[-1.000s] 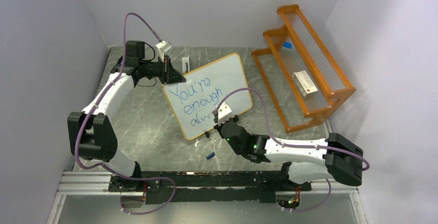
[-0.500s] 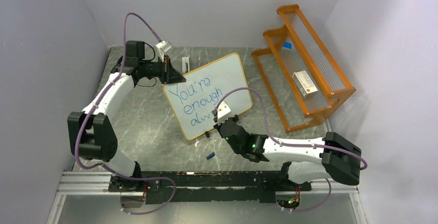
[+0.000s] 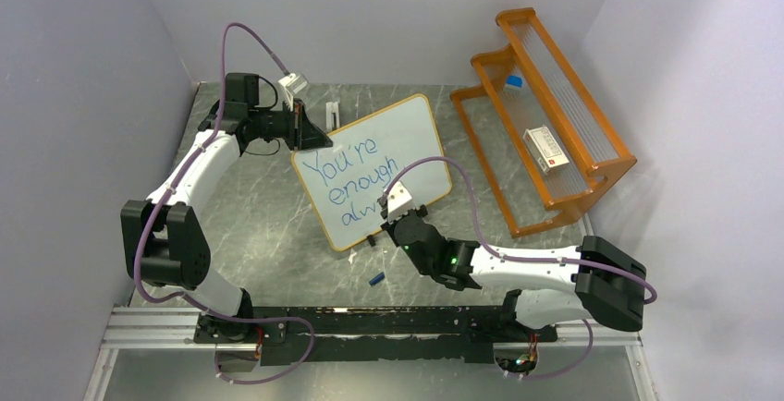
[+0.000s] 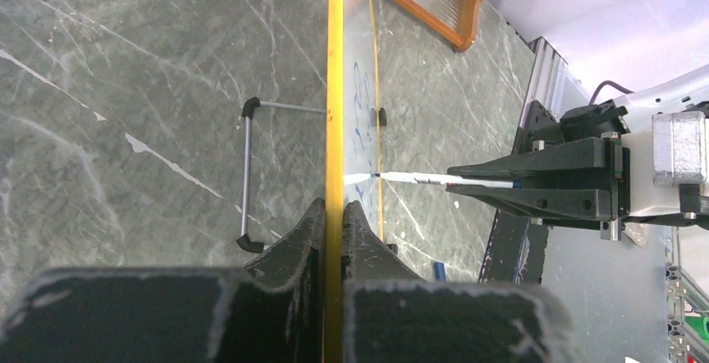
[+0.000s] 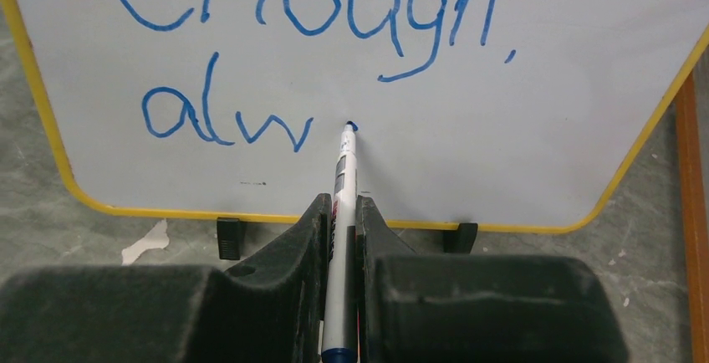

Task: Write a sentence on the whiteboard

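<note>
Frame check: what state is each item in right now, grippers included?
whiteboard: propped up, reads "You're enough, alw" in blue, sentence unfinished.
left gripper: shut on the whiteboard's framed edge.
right gripper: shut on the marker.
marker: uncapped, tip touching the whiteboard just right of "alw".
blue piece: lying loose, possibly the cap.
orange rack: upright, holding a small white box.

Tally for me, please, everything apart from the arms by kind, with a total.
whiteboard: 1
marker: 1
orange rack: 1
white box in rack: 1
blue-capped item in rack: 1
small blue piece: 1
white piece behind whiteboard: 1
Total: 7
</note>
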